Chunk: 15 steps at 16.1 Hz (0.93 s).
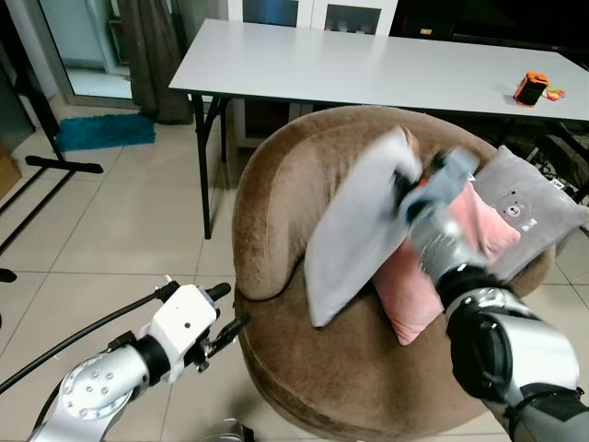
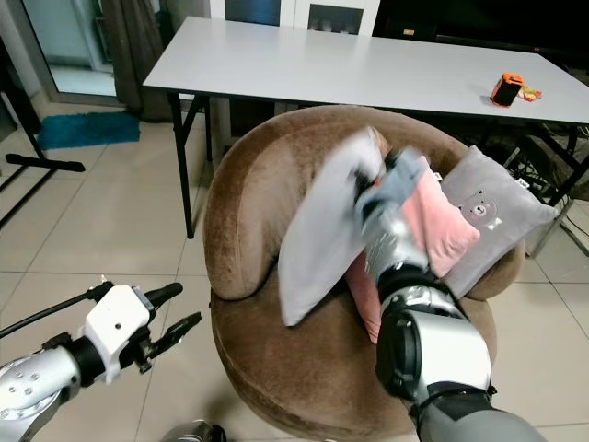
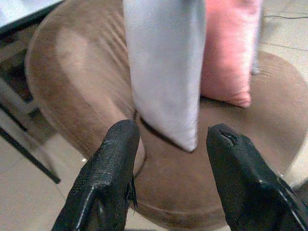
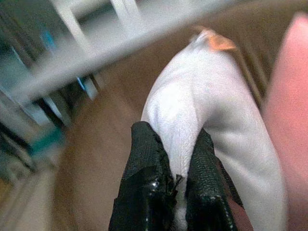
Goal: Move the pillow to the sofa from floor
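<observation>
A grey pillow (image 1: 354, 230) hangs tilted over the seat of the round brown sofa chair (image 1: 276, 193), its lower corner near the seat. My right gripper (image 1: 405, 180) is shut on the pillow's upper edge; in the right wrist view the black fingers (image 4: 144, 178) pinch the pale fabric of the grey pillow (image 4: 211, 110). A pink pillow (image 1: 460, 249) stands behind it, and a grey pillow with a bear face (image 1: 529, 212) leans on the chair's right side. My left gripper (image 1: 225, 322) is open beside the chair's front left edge, holding nothing.
A long white table (image 1: 368, 64) stands behind the chair with a small orange object (image 1: 531, 88) on it. A blue mat (image 1: 103, 131) lies on the tiled floor at far left, next to a black stand base (image 1: 64, 166).
</observation>
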Motion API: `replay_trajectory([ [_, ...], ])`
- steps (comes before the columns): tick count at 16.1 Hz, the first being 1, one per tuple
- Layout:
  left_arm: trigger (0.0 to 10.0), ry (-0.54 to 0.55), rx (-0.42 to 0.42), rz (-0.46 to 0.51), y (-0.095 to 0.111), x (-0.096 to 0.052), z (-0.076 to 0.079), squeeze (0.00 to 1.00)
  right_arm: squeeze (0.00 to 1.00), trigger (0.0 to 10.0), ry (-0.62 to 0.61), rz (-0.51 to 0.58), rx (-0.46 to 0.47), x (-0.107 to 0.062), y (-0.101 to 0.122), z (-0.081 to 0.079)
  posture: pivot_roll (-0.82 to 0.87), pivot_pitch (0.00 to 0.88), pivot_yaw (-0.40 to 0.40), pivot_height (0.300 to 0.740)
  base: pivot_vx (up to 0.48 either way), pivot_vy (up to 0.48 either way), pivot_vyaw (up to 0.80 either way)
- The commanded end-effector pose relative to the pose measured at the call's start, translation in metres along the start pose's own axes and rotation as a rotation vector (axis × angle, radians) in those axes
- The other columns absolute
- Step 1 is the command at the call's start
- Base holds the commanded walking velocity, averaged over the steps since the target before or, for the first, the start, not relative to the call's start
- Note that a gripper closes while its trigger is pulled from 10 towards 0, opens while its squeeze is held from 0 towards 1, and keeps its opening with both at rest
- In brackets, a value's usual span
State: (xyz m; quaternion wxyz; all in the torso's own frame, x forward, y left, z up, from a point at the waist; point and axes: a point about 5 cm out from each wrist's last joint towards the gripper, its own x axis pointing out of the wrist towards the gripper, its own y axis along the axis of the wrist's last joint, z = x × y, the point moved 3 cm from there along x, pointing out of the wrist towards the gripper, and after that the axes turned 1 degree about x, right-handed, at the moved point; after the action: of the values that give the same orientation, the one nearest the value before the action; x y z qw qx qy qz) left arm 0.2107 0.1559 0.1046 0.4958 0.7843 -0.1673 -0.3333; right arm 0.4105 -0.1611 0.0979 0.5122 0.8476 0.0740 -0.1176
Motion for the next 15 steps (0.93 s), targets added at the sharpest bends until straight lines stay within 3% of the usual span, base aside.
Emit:
replay_trajectory([
  [1,10.0,-0.020,0.017,-0.007,0.004,-0.006,0.001,0.00,0.00,10.0,-0.048,-0.094,-0.112,-0.004,-0.020,0.012,0.23,0.087,-0.069,0.740,0.000,0.000,0.00],
  [2,10.0,-0.026,0.020,-0.012,0.005,-0.008,0.002,0.00,0.00,10.0,-0.067,-0.124,-0.158,-0.006,-0.029,0.018,0.24,0.103,-0.072,0.740,0.000,0.000,0.00],
  [3,10.0,-0.031,0.024,-0.020,0.006,-0.012,0.004,0.00,0.73,10.0,-0.106,-0.168,-0.214,-0.010,-0.041,0.030,0.26,0.112,-0.075,0.740,0.000,0.000,0.00],
  [4,10.0,-0.030,0.024,-0.025,0.007,-0.014,0.005,0.00,1.00,10.0,-0.140,-0.188,-0.233,-0.014,-0.048,0.041,0.26,0.115,-0.083,0.740,0.000,0.000,0.00],
  [6,10.0,-0.026,0.020,-0.031,0.007,-0.014,0.005,0.00,1.00,10.0,-0.139,-0.187,-0.226,-0.016,-0.049,0.047,0.26,0.107,-0.089,0.740,0.000,0.000,0.00],
  [7,10.0,-0.014,0.022,-0.023,0.007,-0.011,0.003,0.00,1.00,10.0,-0.125,-0.152,-0.209,-0.015,-0.039,0.050,0.24,0.078,-0.095,0.740,0.000,0.000,0.00],
  [9,10.0,0.020,0.015,0.020,0.012,0.001,-0.002,0.00,1.00,10.0,-0.085,-0.083,-0.204,-0.013,-0.015,0.058,0.20,0.027,-0.104,0.740,0.000,0.000,0.00],
  [15,10.0,0.087,-0.038,0.104,0.018,0.027,-0.011,0.00,1.00,10.0,0.059,0.080,-0.068,-0.022,0.009,0.070,0.10,0.000,-0.065,0.740,0.000,0.000,0.00],
])
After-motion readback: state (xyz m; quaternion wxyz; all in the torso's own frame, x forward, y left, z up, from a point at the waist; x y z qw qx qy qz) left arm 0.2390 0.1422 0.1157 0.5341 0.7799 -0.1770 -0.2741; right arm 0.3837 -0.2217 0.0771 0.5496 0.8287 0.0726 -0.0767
